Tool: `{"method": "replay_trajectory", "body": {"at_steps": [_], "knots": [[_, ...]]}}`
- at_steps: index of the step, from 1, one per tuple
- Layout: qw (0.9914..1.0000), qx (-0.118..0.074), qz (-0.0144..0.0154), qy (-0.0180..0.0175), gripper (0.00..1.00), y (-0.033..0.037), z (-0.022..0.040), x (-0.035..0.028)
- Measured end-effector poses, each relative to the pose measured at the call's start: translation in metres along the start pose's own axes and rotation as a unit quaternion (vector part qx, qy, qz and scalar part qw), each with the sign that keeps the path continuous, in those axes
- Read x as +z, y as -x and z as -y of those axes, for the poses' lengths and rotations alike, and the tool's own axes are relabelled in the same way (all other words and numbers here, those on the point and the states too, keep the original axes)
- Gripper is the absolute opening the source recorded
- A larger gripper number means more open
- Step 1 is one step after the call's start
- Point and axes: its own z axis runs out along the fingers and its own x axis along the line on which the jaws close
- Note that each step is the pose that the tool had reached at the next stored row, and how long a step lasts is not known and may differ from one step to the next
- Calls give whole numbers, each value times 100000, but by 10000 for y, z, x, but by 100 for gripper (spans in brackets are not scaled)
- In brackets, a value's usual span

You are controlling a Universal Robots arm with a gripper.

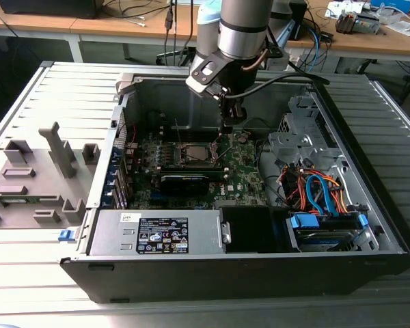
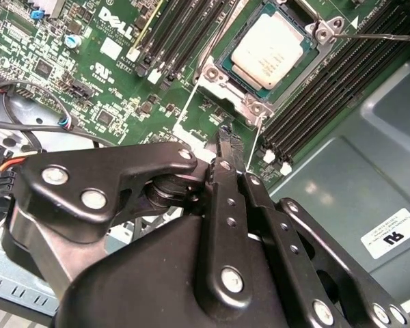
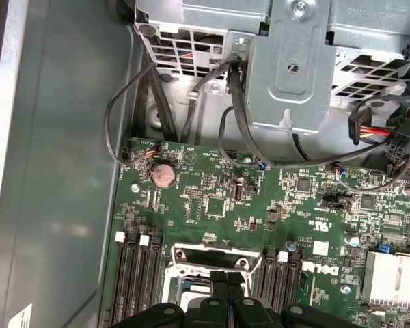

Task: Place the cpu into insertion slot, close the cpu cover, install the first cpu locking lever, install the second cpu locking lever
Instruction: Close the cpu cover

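Note:
The cpu (image 2: 273, 49), a silvery square chip, lies in the insertion slot (image 1: 193, 154) on the green board. Around it the cpu cover (image 2: 222, 83), a metal frame, lies flat. One thin wire locking lever (image 2: 258, 140) runs from the socket corner towards my gripper (image 2: 225, 140). A second lever (image 2: 376, 33) stretches along the memory slots. My gripper is shut with nothing seen between its fingers, its tip just beside the first lever and a little off the socket's edge. In the first wrist view the gripper (image 3: 227, 290) hovers over the socket frame (image 3: 208, 257). The exterior view shows the gripper (image 1: 230, 130) just right of the socket.
Black memory slots (image 2: 184, 34) flank the socket on both sides. A metal drive cage (image 3: 294, 68) with loose cables stands beyond the board. The power supply (image 1: 157, 236) and coloured cables (image 1: 314, 191) fill the case front. The grey case wall (image 2: 355, 171) is close by.

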Motion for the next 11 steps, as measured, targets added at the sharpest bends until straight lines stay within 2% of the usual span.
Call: {"method": "replay_trajectory", "body": {"at_steps": [7,11], "knots": [[100000,-1,3,3,11,4,-29,0],[100000,5,5,-1,11,11,-80,0]]}}
